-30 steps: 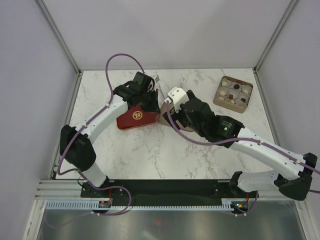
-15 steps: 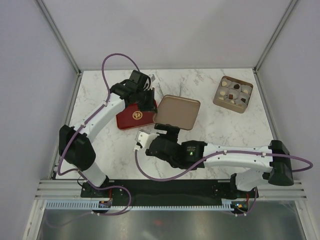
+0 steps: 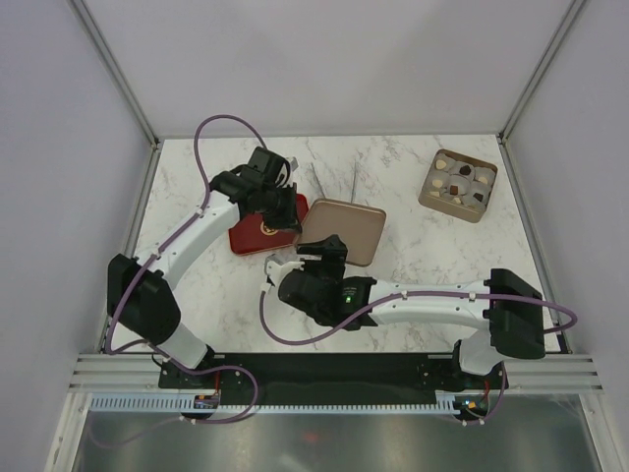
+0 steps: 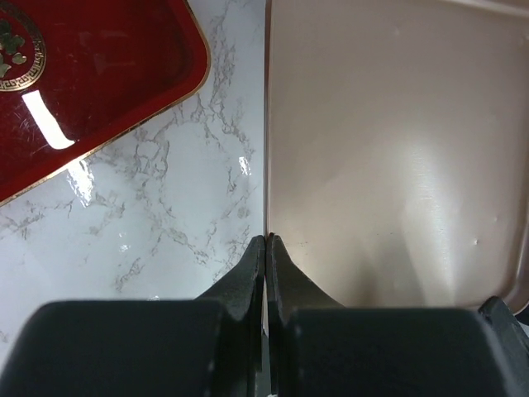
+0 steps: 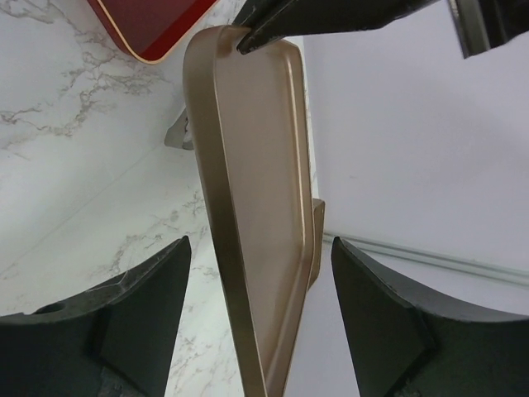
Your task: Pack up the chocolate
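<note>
Top external alone — chocolate point(image 3: 458, 186) far right

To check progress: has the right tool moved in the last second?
Yes. The right tool went toward the near edge, farther from the chocolate box.

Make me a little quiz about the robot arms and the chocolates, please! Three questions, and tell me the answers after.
1. True or false: the chocolates are sitting in the gold tray.
2. What is the left gripper pinching? A a chocolate, B the gold tray's edge, C nothing.
3. Fill in: the right gripper is ____, with one finger on each side of the gold tray.
Key: 1 false, they are in the brown box at the far right. 2 B. 3 open.
</note>
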Motion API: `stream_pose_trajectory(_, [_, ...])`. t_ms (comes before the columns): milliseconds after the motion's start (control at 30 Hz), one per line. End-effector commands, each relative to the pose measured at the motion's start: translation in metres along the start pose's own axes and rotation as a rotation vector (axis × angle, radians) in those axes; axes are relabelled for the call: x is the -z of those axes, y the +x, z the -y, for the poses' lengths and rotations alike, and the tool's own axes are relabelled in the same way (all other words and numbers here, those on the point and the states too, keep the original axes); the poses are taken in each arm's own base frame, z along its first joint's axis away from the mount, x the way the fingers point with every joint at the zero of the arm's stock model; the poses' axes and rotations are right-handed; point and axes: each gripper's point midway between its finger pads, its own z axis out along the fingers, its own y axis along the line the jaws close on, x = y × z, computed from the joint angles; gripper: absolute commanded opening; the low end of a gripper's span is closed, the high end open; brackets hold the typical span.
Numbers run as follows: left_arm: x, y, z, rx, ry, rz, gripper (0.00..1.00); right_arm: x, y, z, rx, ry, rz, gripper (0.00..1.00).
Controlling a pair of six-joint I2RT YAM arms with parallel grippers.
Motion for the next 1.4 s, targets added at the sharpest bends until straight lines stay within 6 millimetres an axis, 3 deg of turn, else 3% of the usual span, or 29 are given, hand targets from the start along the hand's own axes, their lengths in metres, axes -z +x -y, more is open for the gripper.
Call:
stream_pose_trajectory(0, [0.019,-0.001,0.013,0.018,0.060,0.033,0.02,-0.002,0.000,0.012,0.033,0.073,-0.032,0.77])
stream_pose_trajectory(367, [0.028,0.011,0.009,-0.002,0.061,0.036,0.02,-0.004,0.009,0.016,0.075,0.155,-0.116,0.52])
stream_pose_trajectory(567, [0.025,0.014,0.001,0.014,0.027,0.038,0.02,-0.004,0.016,0.013,0.089,0.169,-0.136,0.28])
stream_pose_trajectory(733, [0.035,0.006,0.011,0.014,0.061,0.061,0.05,-0.001,0.013,0.020,0.045,0.188,-0.131,0.14])
stream_pose_trajectory(833, [0.054,-0.007,0.019,0.016,0.086,0.092,0.15,0.000,0.003,0.023,-0.034,0.166,-0.091,0.06])
stream_pose_trajectory(900, [0.081,-0.027,0.031,0.011,0.120,0.167,0.24,0.002,-0.002,0.025,-0.080,0.150,-0.071,0.01])
stream_pose_trajectory(933, [0.098,-0.039,0.037,0.016,0.144,0.217,0.35,0.003,-0.008,0.024,-0.130,0.120,-0.048,0.00])
stream_pose_trajectory(1033, [0.128,-0.061,0.045,0.024,0.182,0.305,0.47,0.005,-0.020,0.020,-0.240,0.047,0.014,0.00])
stream_pose_trajectory(1100, [0.143,-0.073,0.043,0.034,0.186,0.353,0.53,0.009,-0.026,0.026,-0.311,0.024,0.046,0.00])
stream_pose_trajectory(1133, [0.153,-0.078,0.045,0.031,0.193,0.384,0.62,0.009,-0.029,0.028,-0.370,0.007,0.059,0.00])
stream_pose_trajectory(1267, [0.179,-0.093,0.029,0.068,0.162,0.477,0.79,0.010,-0.042,0.043,-0.610,-0.166,0.167,0.00])
stream_pose_trajectory(1300, [0.185,-0.095,0.026,0.076,0.148,0.499,0.83,-0.001,-0.033,0.056,-0.677,-0.167,0.153,0.00])
stream_pose_trajectory(1333, [0.189,-0.097,0.022,0.081,0.138,0.515,0.99,-0.004,-0.031,0.065,-0.729,-0.188,0.166,0.00])
stream_pose_trajectory(1367, [0.197,-0.098,0.019,0.082,0.128,0.542,1.00,-0.005,-0.027,0.076,-0.808,-0.203,0.173,0.00])
